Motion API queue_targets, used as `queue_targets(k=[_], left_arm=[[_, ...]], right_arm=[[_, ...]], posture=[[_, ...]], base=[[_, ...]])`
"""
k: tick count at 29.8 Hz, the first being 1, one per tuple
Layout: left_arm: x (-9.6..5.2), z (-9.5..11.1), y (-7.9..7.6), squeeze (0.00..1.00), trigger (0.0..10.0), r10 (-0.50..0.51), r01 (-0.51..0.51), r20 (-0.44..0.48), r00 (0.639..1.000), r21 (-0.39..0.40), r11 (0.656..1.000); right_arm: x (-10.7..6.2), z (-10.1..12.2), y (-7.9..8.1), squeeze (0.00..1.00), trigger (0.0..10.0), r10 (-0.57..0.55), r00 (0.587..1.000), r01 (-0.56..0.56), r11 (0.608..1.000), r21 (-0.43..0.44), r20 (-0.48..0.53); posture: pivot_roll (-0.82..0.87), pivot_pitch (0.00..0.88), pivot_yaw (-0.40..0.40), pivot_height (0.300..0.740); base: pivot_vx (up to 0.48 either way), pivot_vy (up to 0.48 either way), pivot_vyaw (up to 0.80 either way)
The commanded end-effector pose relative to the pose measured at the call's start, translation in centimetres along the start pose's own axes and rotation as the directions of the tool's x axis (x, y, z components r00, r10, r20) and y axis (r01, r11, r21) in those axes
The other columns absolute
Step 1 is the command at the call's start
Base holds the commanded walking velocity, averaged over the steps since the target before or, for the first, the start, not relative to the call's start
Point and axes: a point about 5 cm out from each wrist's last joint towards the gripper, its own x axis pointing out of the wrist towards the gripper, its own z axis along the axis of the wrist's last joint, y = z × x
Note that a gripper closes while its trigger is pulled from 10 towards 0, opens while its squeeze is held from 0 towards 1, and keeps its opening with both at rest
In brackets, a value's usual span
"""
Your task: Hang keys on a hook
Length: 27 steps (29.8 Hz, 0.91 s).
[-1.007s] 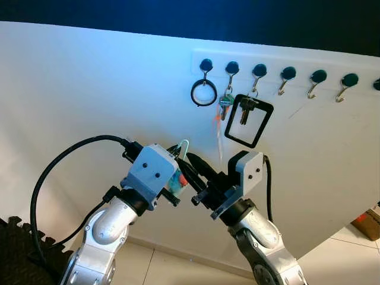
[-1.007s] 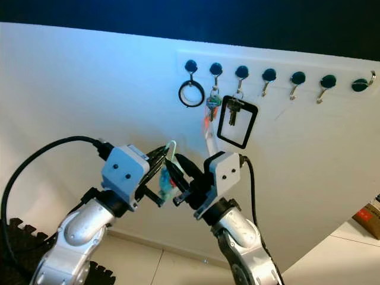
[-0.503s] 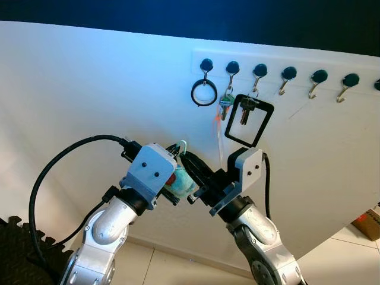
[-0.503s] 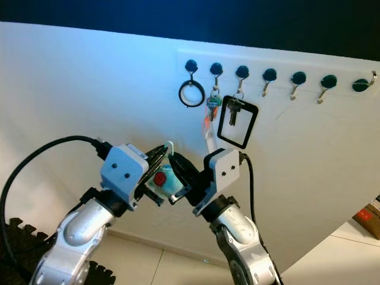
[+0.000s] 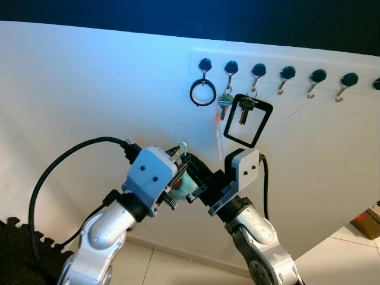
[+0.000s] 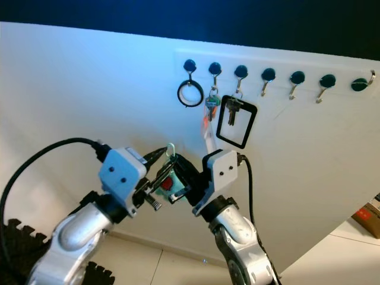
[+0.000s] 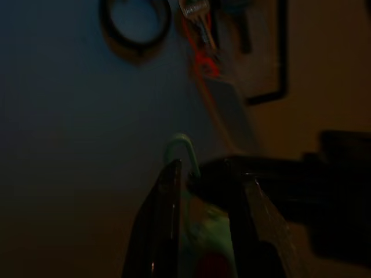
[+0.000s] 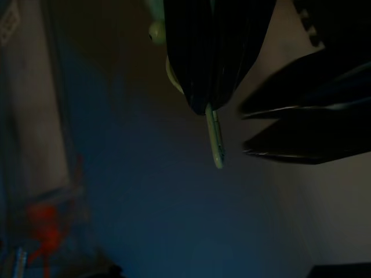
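Change: the two grippers have closed in on each other since a second ago; the right gripper point(image 5: 193, 178), then just clear of the charm, now sits tight against it, and the left arm has shifted slightly.
Keys: a pale green keychain point(image 5: 182, 181) with a red spot and a light green loop point(image 5: 184, 146) standing up from it, held by the right gripper alone, well below the hooks.
Left gripper point(image 7: 203, 191): jaws open at the keychain just under the loop, seen plainly in the left wrist view.
Right gripper: black fingers point(image 8: 214, 52) pressed together around the loop's stem; the loop's end pokes out past their tips.
Meaning: this looks like a handover or regrasp, so that one arm ends up holding the loop free for threading.
Hook rail point(image 5: 285, 59): first three hooks carry a black ring point(image 5: 202, 93), a bunch of keys point(image 5: 225, 104) and a black square frame point(image 5: 248, 121); the fourth hook point(image 5: 284, 81) and those beyond are bare.
Remaining: the lift to a bare hook is not yet begun.
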Motion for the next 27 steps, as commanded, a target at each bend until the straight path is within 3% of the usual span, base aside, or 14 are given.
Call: queue_targets(k=[1, 3, 8, 14, 18, 20, 22, 27], left_arm=[[-0.8, 0.1, 0.1, 0.00, 10.0, -0.044, 0.043, -0.020, 0.999, -0.035, 0.998], [-1.7, 0.0, 0.3, 0.00, 10.0, -0.084, 0.080, -0.046, 0.995, -0.083, 0.993], [-2.3, -0.6, 0.5, 0.00, 10.0, -0.090, 0.080, -0.075, 0.993, -0.127, 0.989], [-0.8, -0.8, 2.5, 0.00, 10.0, 0.053, -0.058, -0.067, 0.996, -0.074, 0.996], [-0.7, -0.8, 2.7, 0.00, 10.0, 0.067, -0.071, -0.063, 0.996, -0.066, 0.995], [-0.5, -0.8, 3.0, 0.00, 10.0, 0.077, -0.081, -0.064, 0.995, -0.065, 0.995], [-0.3, -1.0, 3.2, 0.00, 10.0, 0.068, -0.073, -0.073, 0.995, -0.068, 0.995], [0.0, -1.1, 3.2, 0.00, 10.0, 0.049, -0.054, -0.075, 0.996, -0.075, 0.996]], right_arm=[[-0.4, -0.5, -0.7, 0.00, 10.0, -0.041, 0.999, 0.041, 0.999, -0.002, -0.022], [-1.1, -1.1, -1.5, 0.00, 10.0, -0.085, 0.995, 0.085, 0.996, -0.007, -0.057], [-2.9, -2.7, -2.8, 0.00, 10.0, -0.146, 0.980, 0.143, 0.989, -0.029, -0.135], [-5.6, -2.9, -3.5, 0.00, 10.0, -0.109, 0.970, 0.104, 0.994, -0.034, -0.216], [-6.0, -2.8, -3.6, 0.00, 10.0, -0.108, 0.968, 0.102, 0.994, -0.042, -0.226], [-6.9, -2.5, -3.8, 0.00, 10.0, -0.089, 0.964, 0.076, 0.995, -0.060, -0.249], [-8.6, -0.8, -4.0, 0.00, 10.0, -0.005, 0.959, -0.014, 0.998, -0.063, -0.283], [-10.0, 2.1, -4.4, 0.00, 10.0, 0.081, 0.952, -0.103, 0.993, -0.058, -0.295]], posture=[[0.11, 0.171, 0.009, 0.740], [0.11, 0.171, 0.010, 0.740], [0.10, 0.171, 0.010, 0.740], [0.09, 0.164, 0.011, 0.740], [0.08, 0.164, 0.011, 0.740], [0.06, 0.162, 0.020, 0.740], [0.04, 0.162, 0.031, 0.740], [0.02, 0.166, 0.043, 0.740]], base=[[0.000, 0.000, 0.00], [0.000, 0.000, 0.00], [0.000, 0.000, 0.00], [0.000, 0.000, 0.00], [0.000, 0.000, 0.00], [0.000, 0.000, 0.00], [0.000, 0.000, 0.00], [0.000, 0.000, 0.00]])
